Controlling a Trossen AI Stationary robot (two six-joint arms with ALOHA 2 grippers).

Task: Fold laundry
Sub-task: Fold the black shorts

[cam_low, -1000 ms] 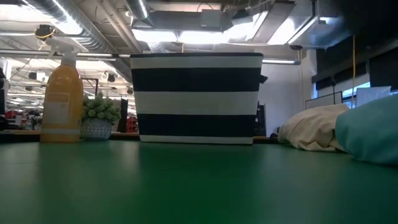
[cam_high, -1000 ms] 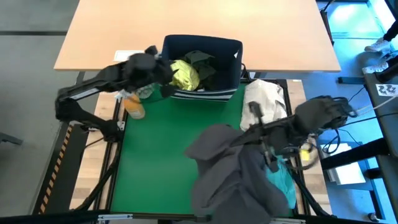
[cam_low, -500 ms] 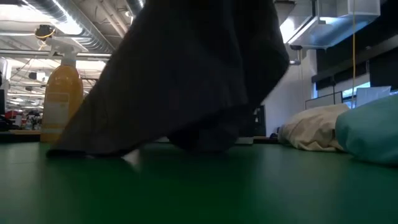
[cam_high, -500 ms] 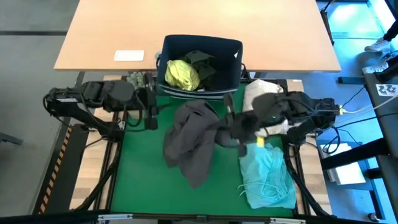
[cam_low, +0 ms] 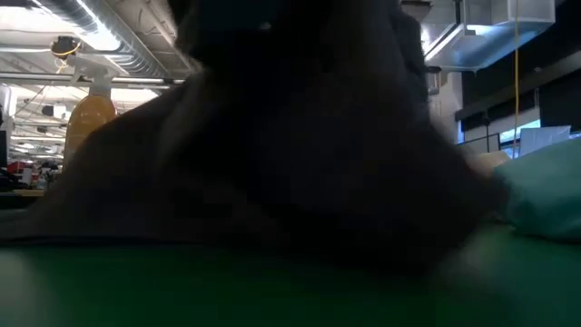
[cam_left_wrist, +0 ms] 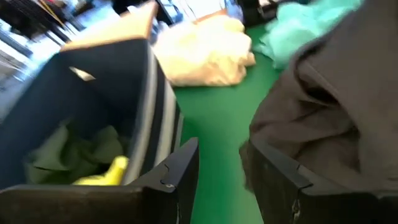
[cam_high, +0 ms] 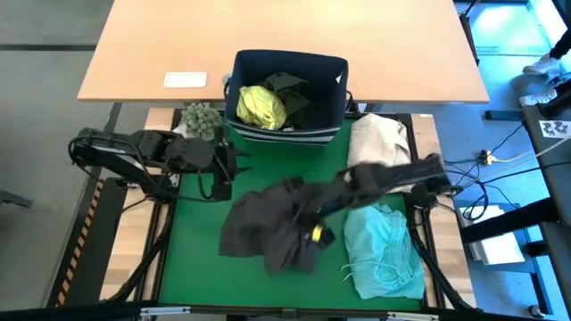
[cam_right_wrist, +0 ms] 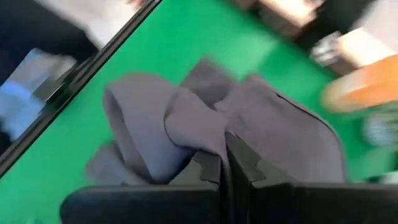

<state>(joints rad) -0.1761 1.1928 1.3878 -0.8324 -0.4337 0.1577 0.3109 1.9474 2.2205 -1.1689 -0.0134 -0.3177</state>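
From above, the right gripper [cam_high: 314, 217] is pinching the grey garment [cam_high: 268, 230] in closed fingers and raised well above the green mat [cam_high: 192, 259], probably to lay it out for folding. The left gripper [cam_high: 221, 168], part open and empty, is waiting near the bin [cam_high: 335, 111], likely ready to take a free edge. The teal garment [cam_high: 385, 252] is lying just beside the grey one; the yellow shirt [cam_high: 262, 105] is sitting in the bin. Low down, the grey cloth is filling most of the view. The left wrist is looking past parted fingers [cam_left_wrist: 180, 171] at bin and grey cloth. The right wrist is showing closed fingers [cam_right_wrist: 214, 168] against bunched grey fabric.
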